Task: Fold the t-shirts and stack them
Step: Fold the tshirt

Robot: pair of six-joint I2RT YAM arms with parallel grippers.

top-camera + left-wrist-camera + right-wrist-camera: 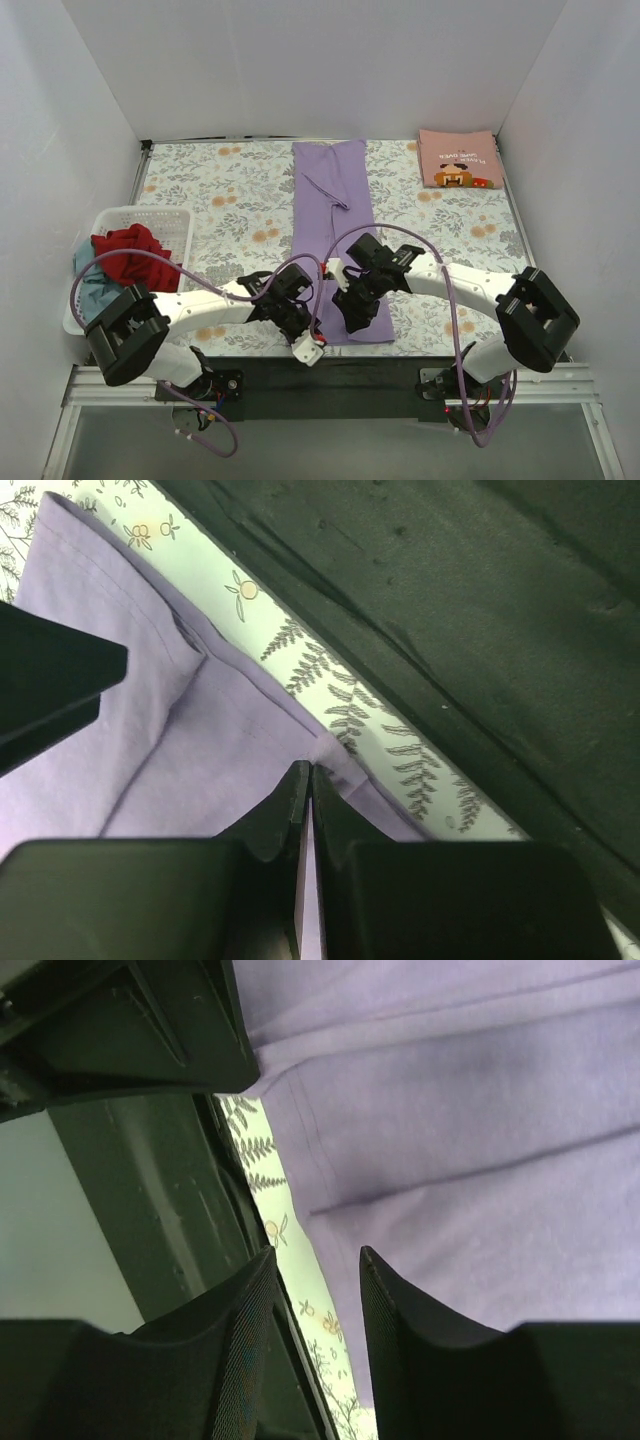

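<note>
The left gripper's black fingers fill the near view. They are pressed together with a sliver of the lavender t-shirt pinched between them at its near hem. The right gripper stands apart, straddling that hem's edge, with the floral table cloth showing just beside it. I judge the right should close on the full thickness before either lifts, then both should carry the hem away evenly. Far beyond the right gripper lies a folded salmon-pink t-shirt; its white lettering is too small to read.
</note>
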